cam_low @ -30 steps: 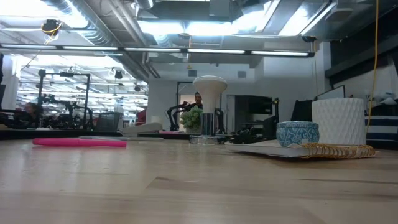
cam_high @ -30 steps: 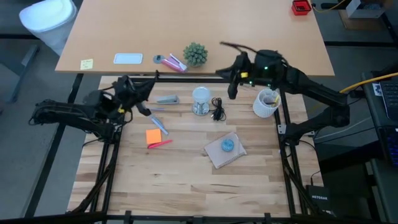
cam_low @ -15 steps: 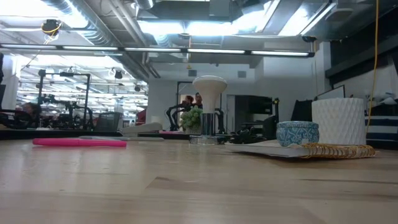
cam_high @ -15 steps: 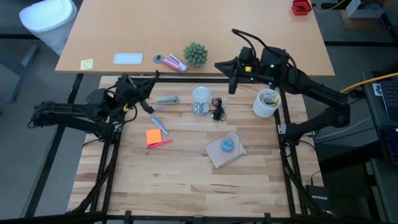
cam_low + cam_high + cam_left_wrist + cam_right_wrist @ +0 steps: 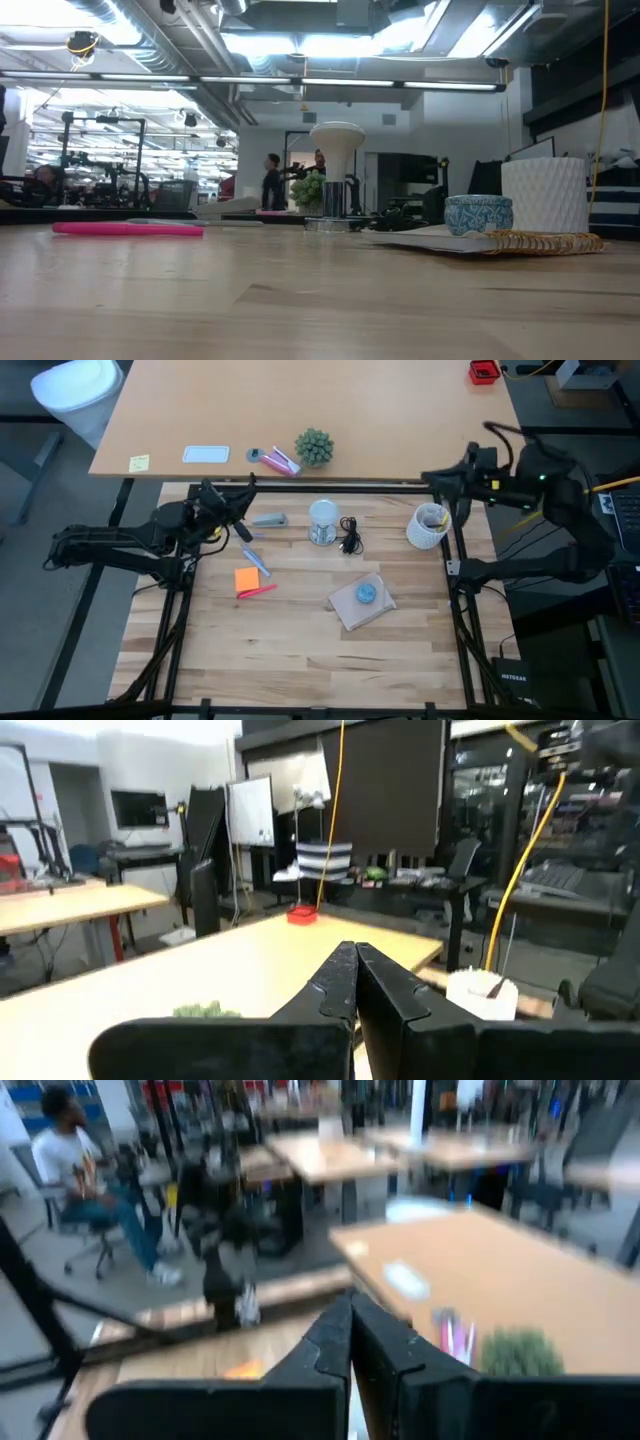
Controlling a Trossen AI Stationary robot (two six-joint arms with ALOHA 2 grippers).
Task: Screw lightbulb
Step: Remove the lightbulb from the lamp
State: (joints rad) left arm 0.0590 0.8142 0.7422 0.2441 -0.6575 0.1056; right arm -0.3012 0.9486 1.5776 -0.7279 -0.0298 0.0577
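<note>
Both arms are matte black, jointed, with black cables along them. Each ends in two tapered black fingers (image 5: 352, 982).

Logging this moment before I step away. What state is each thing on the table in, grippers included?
lightbulb: upright in the metal socket, nothing gripping it.
left gripper: shut, empty, at the table's far left edge.
right gripper: shut, empty, beyond the far right corner.
white cup: upright.
notebook: lying flat, a blue round dish on it.
pink pen: lying flat.
</note>
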